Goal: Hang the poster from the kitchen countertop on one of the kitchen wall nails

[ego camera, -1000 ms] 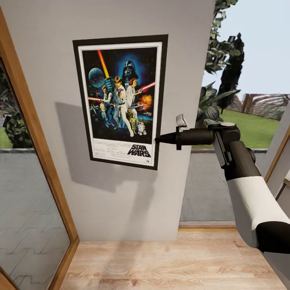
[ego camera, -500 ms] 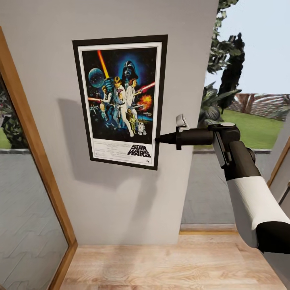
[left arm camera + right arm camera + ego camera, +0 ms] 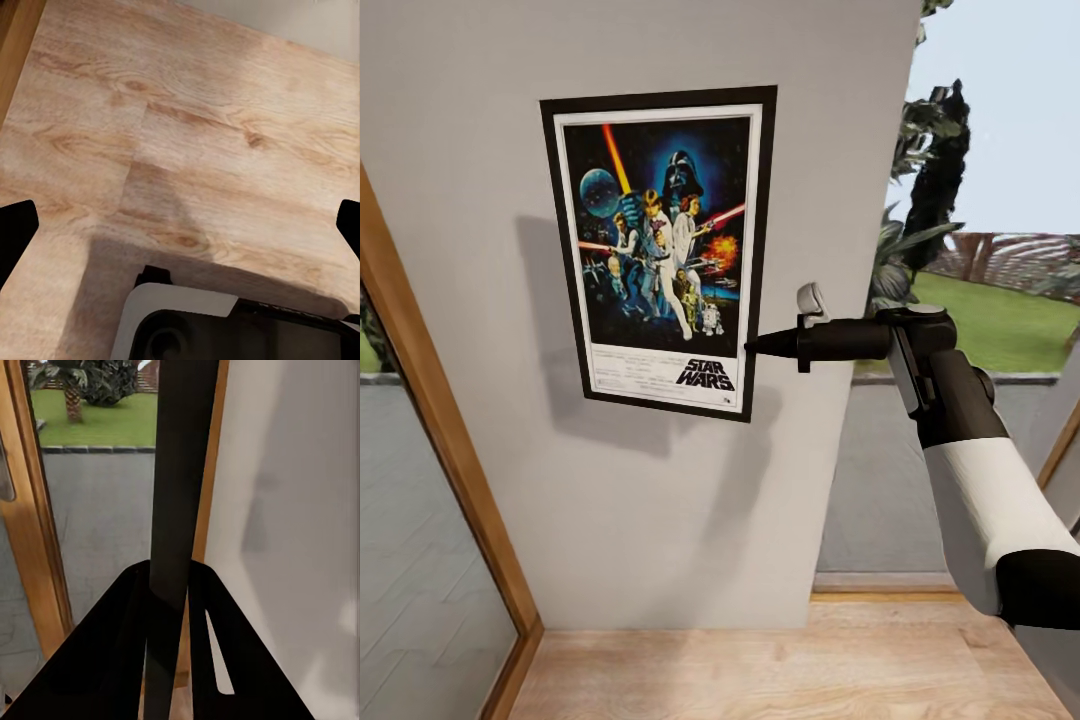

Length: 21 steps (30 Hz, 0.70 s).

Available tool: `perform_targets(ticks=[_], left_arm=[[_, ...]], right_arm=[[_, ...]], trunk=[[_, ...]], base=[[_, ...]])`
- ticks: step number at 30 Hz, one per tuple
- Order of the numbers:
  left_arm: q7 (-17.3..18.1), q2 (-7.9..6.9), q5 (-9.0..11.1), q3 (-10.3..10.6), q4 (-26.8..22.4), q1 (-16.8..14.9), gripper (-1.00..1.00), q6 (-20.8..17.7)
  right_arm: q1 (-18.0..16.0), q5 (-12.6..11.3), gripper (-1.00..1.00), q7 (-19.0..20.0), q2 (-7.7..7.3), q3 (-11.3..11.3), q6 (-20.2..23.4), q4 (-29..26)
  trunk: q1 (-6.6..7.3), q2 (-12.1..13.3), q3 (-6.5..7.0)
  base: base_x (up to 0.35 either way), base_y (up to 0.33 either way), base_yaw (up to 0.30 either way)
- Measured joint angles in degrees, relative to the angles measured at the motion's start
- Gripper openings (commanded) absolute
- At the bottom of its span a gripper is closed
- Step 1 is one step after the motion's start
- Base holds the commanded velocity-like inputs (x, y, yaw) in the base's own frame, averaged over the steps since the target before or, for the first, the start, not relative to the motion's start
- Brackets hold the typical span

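before grey wall [image 3: 660,520] — claw-held poster [image 3: 660,250]

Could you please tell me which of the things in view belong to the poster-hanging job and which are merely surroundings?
Job:
- black-framed Star Wars poster
- right gripper, clamped on its edge
- grey wall

Surroundings:
- wooden plank floor
- wooden door frame
- green lawn

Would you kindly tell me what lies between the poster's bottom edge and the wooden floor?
In the head view, only bare grey wall with shadow separates the poster from the wooden floor.
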<state>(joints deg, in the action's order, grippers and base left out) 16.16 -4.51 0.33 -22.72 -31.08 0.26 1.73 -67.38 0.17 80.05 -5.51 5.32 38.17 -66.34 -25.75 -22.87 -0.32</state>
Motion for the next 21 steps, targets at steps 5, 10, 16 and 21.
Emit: perform_targets(ticks=[5, 10, 16, 21], left_arm=[[0.0, 0.0, 0.0, 0.0, 0.0, 0.0, 1.0, -0.01], [0.0, 0.0, 0.0, 0.0, 0.0, 0.0, 1.0, 0.0], [0.0, 0.0, 0.0, -0.01, 0.0, 0.0, 1.0, 0.02], [0.01, 0.0, 0.0, -0.01, -0.01, 0.0, 1.0, -0.02]], right_arm=[[-0.03, 0.0, -1.0, 0.0, 0.0, -0.05, 0.0, 0.0], [-0.01, 0.03, -1.0, 0.0, 0.0, -0.08, 0.0, 0.0], [0.0, 0.03, -1.0, 0.0, 0.0, -0.04, 0.0, 0.0], [-0.01, 0.03, -1.0, 0.0, -0.01, -0.03, -0.01, 0.0]], trunk=[[0.02, 0.0, 0.0], [0.01, 0.0, 0.0], [0.0, 0.0, 0.0], [0.0, 0.01, 0.0]], base=[[0.24, 0.0, 0.0], [0.212, 0.0, 0.0], [0.039, 0.013, 0.0], [0.003, 0.113, 0.0]])
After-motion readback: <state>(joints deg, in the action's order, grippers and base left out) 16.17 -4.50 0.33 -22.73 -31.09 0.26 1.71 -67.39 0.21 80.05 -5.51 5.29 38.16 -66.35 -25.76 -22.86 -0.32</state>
